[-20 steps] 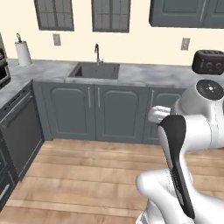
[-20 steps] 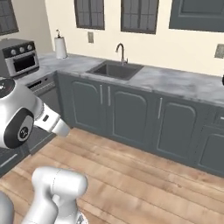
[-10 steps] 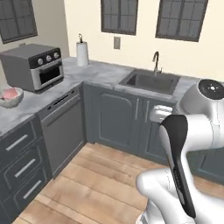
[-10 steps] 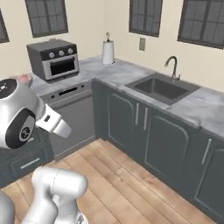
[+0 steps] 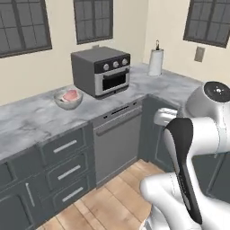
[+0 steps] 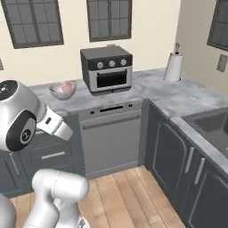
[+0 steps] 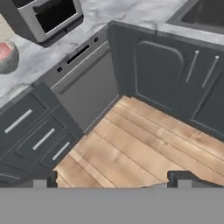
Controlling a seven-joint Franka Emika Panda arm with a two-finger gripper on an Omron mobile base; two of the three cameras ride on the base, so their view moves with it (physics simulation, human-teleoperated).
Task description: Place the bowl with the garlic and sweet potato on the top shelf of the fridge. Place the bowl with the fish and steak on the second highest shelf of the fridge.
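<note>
A grey bowl [image 5: 68, 98] with pink and red pieces of meat in it rests on the marble counter [image 5: 27, 121], just left of a toaster oven. The right base view has this bowl [image 6: 62, 89] at the left of the counter, and in the hand view the bowl [image 7: 4, 56] is cut by the left edge. My gripper [image 7: 111, 181] hangs high over the wood floor, open, its two dark fingertips [image 7: 41, 181] wide apart with nothing between them. It is well away from the bowl.
A grey toaster oven [image 5: 101, 70] stands on the counter above a dishwasher [image 5: 119, 139]. A paper towel roll [image 5: 155, 61] sits in the corner. Drawers [image 5: 65, 170] lie under the bowl. A sink [image 6: 209, 127] is at the right. The wood floor [image 7: 131, 148] lies in front of the cabinets.
The whole picture has swung left with the base: the sink has slid off to the right, and the toaster oven and bowl have come toward the centre. The things themselves have not moved.
</note>
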